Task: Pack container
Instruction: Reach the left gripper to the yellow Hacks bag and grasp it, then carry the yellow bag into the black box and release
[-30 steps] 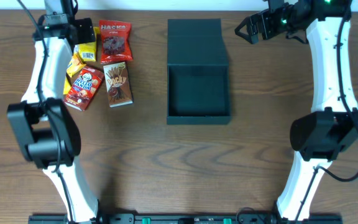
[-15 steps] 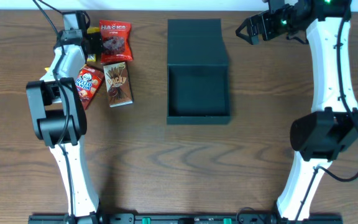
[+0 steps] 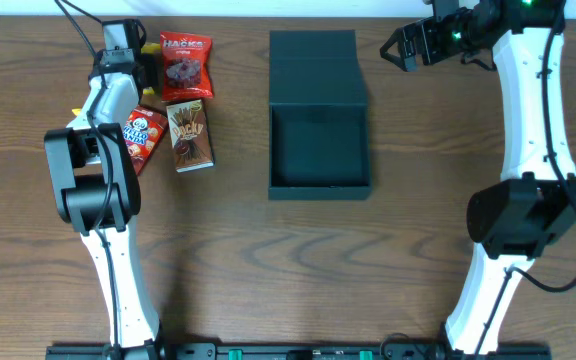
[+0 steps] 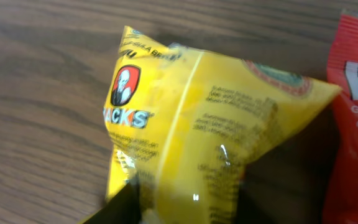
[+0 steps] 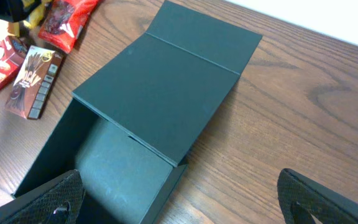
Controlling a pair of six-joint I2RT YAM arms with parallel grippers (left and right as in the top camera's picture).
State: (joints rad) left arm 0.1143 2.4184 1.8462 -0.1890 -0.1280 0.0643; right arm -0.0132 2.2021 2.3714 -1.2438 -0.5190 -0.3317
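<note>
The open, empty container lay in the middle of the table and seemed light, stiff cardboard, best taken by a side wall, while the left hand pinched a soft yellow packet and the right hand stood wide near the lid.

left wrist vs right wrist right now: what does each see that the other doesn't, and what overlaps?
Left wrist only: a close-up of the yellow Hacks packet, label readable, its lower end pinched in the left gripper.

Right wrist only: the open black container with its lid folded back, the Pocky box, and the right gripper with its fingers wide apart.

Both: the wooden table and the red Hacks packet.
</note>
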